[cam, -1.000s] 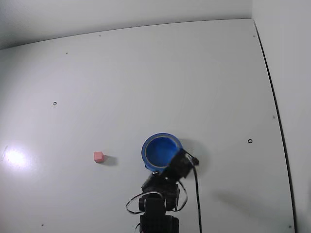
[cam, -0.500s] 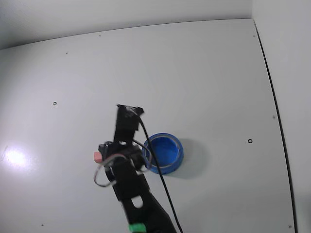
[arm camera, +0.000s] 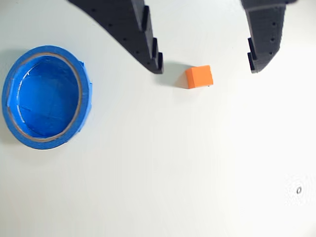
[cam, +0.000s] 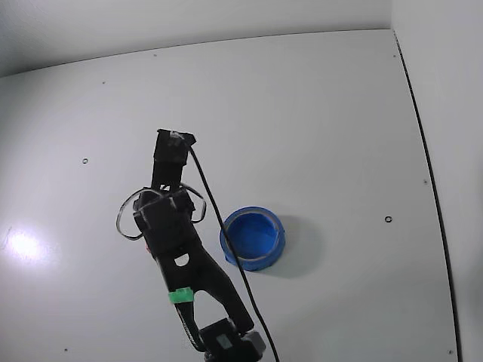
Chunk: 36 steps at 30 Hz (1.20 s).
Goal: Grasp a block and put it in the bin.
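White and bare apart from a few small dark marks, the surface (arm camera: 163, 177) is seen under uneven light in both views. In the wrist view, nearest the camera, the claw (arm camera: 205, 69) is held about half open, with nothing between its fingers: one serrated black finger (arm camera: 143, 39) comes down from eleven o'clock and the other finger (arm camera: 264, 39) from one o'clock, and both tips are clear of any object.

Just beyond the tips, the block (arm camera: 199, 77) is found lying on the surface, inside the gap but slightly off its middle, nearer the eleven o'clock finger and marginally past the line joining the two tips, toward six o'clock. It appears orange in this view. No true long axis is offered by the cube; its faces are turned a little out of square with the fingers. It is judged that a short advance toward six o'clock, with a small correction toward nine o'clock, would be needed before a closing could take it on opposite faces.

Farther off, at nine o'clock from the block and well apart from it, the bin (arm camera: 84, 94) is seen, empty and upright.

In the fixed view the block is hidden beneath the arm (cam: 172, 226), and the bin (cam: 276, 243) lies at about four o'clock from the wrist, beside the forearm.
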### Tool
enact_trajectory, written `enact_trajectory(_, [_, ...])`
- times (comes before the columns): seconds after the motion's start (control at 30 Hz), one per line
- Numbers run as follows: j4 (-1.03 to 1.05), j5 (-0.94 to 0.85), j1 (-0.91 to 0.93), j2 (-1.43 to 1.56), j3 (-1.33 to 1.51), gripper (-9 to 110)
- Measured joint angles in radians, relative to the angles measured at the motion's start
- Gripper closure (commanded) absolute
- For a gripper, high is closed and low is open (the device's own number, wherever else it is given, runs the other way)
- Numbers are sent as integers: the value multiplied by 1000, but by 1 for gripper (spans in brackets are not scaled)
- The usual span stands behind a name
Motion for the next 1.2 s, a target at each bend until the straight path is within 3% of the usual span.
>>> enact_trajectory(0.37, [0,44,-187,-132,-25,78])
enact_trajectory(1.2, [-183,38,-199,-468,-38,78])
